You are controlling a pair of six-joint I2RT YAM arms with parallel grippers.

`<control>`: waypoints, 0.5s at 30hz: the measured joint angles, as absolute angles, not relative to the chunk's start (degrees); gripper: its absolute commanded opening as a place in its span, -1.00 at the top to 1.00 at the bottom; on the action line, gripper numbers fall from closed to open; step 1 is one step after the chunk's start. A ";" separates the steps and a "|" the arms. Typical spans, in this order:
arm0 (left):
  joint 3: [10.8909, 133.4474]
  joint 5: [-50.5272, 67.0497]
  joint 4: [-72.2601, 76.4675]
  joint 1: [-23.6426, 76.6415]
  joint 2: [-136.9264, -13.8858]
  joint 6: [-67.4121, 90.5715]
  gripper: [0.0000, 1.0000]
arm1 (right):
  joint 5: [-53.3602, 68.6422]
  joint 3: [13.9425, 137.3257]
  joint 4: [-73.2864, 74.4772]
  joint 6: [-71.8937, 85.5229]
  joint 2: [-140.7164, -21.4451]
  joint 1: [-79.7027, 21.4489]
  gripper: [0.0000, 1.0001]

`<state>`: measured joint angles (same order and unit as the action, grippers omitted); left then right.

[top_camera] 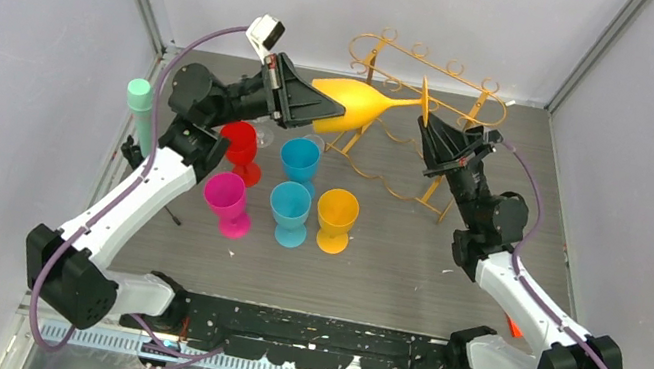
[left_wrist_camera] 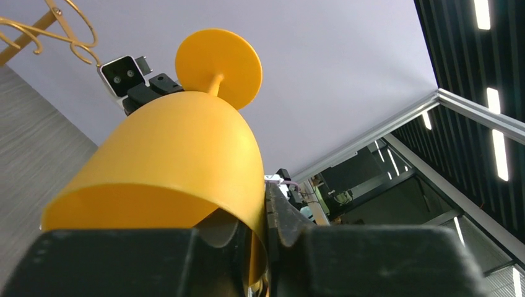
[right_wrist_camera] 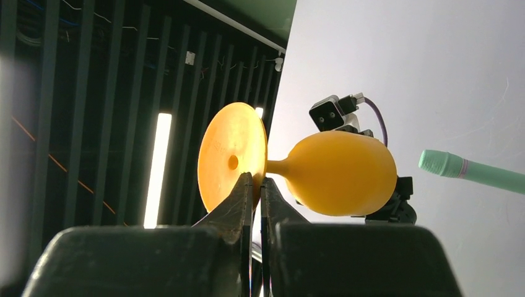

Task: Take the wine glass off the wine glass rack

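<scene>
A yellow wine glass [top_camera: 352, 103] hangs sideways in the air in front of the gold wire wine glass rack [top_camera: 445, 66], its foot pointing right. My left gripper [top_camera: 313, 111] is shut on the rim of its bowl, one finger inside the bowl and one outside. In the left wrist view the bowl of the wine glass [left_wrist_camera: 179, 142] fills the middle, my left gripper [left_wrist_camera: 263, 204] pinches its wall, and a corner of the rack [left_wrist_camera: 28, 37] shows at top left. My right gripper [top_camera: 427, 121] is shut on the edge of the foot. The right wrist view shows the wine glass [right_wrist_camera: 343, 173] beyond my right gripper [right_wrist_camera: 255, 182].
Below the held glass stand several plastic goblets: red [top_camera: 239, 144], blue [top_camera: 300, 159], pink [top_camera: 227, 199], blue [top_camera: 289, 208] and yellow [top_camera: 337, 215]. A mint-green tube [top_camera: 142, 106] stands at the left edge. Grey walls close in the table on three sides.
</scene>
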<state>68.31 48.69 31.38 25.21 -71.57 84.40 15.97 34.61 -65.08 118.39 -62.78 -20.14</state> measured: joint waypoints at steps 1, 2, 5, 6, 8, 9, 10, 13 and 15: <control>68.31 48.80 30.89 25.21 -71.53 83.92 1.00 | 15.99 34.52 -65.06 118.39 -62.78 -20.16 0.98; 68.31 48.80 30.41 25.23 -71.46 83.40 1.00 | 16.01 34.41 -65.06 118.39 -62.78 -20.16 0.88; 68.34 48.71 29.04 25.21 -71.00 81.60 1.00 | 16.19 34.02 -64.69 118.39 -62.96 -20.21 0.45; 68.34 48.60 28.27 25.21 -70.76 80.68 1.00 | 16.29 33.93 -64.53 118.39 -63.05 -20.21 0.27; 68.34 48.69 26.37 25.26 -70.15 79.07 1.00 | 16.36 33.74 -63.46 118.34 -63.05 -20.25 0.03; 68.34 48.73 25.08 25.39 -69.65 78.22 1.00 | 16.29 33.69 -62.59 118.30 -63.05 -20.23 -0.04; 68.38 48.80 23.73 25.52 -69.10 77.08 1.00 | 16.21 33.61 -61.41 117.99 -63.05 -20.21 -0.13; 69.01 48.86 18.70 25.78 -67.31 73.12 1.00 | 16.12 33.50 -59.07 116.97 -62.70 -20.14 -0.27; 69.84 48.90 15.29 25.78 -66.15 70.28 1.00 | 16.12 33.50 -56.47 115.37 -61.67 -20.14 -0.28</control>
<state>69.84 48.90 15.29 25.78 -66.15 70.28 16.12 33.50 -56.47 115.37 -61.67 -20.14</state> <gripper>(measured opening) 0.025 0.622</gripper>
